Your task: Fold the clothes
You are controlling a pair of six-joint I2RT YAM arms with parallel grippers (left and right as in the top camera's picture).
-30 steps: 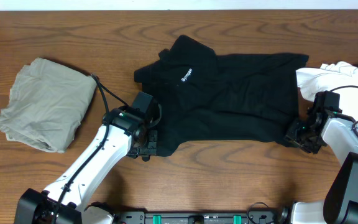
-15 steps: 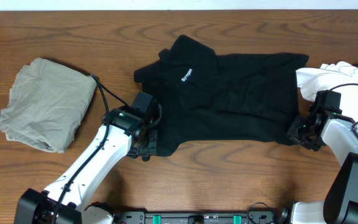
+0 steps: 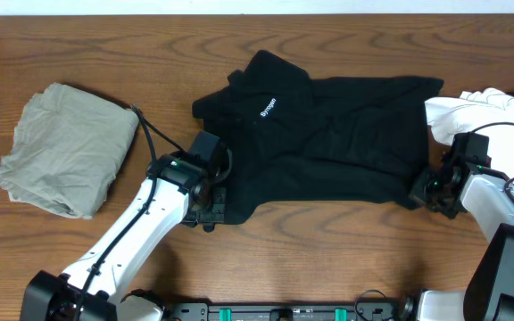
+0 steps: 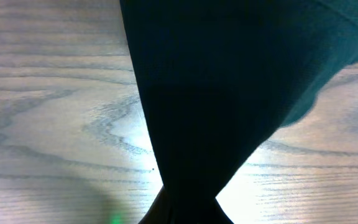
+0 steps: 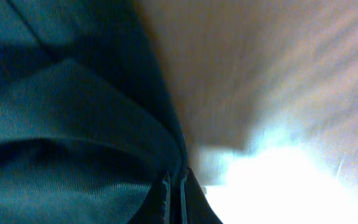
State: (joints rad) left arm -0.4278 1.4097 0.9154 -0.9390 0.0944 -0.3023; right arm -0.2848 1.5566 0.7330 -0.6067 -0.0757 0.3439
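Observation:
The black garment (image 3: pixel 328 143) with small white lettering lies spread across the middle of the table. My left gripper (image 3: pixel 214 205) is shut on its near-left corner. In the left wrist view the black fabric (image 4: pixel 229 81) narrows down into the shut jaws at the bottom edge (image 4: pixel 188 214). My right gripper (image 3: pixel 425 190) is shut on the near-right corner. The right wrist view shows the black hem (image 5: pixel 73 112) pinched between the fingertips (image 5: pixel 174 199). The grey-beige garment (image 3: pixel 61 147) lies folded at the left, and the white garment (image 3: pixel 498 120) is bunched at the right edge.
Bare wooden table (image 3: pixel 328 259) runs along the front, between the two arms. The white garment sits right behind my right arm. A black cable loops from my left arm toward the grey-beige garment.
My right gripper has closed onto the black garment's near-right corner. The left gripper and the garments have not moved.

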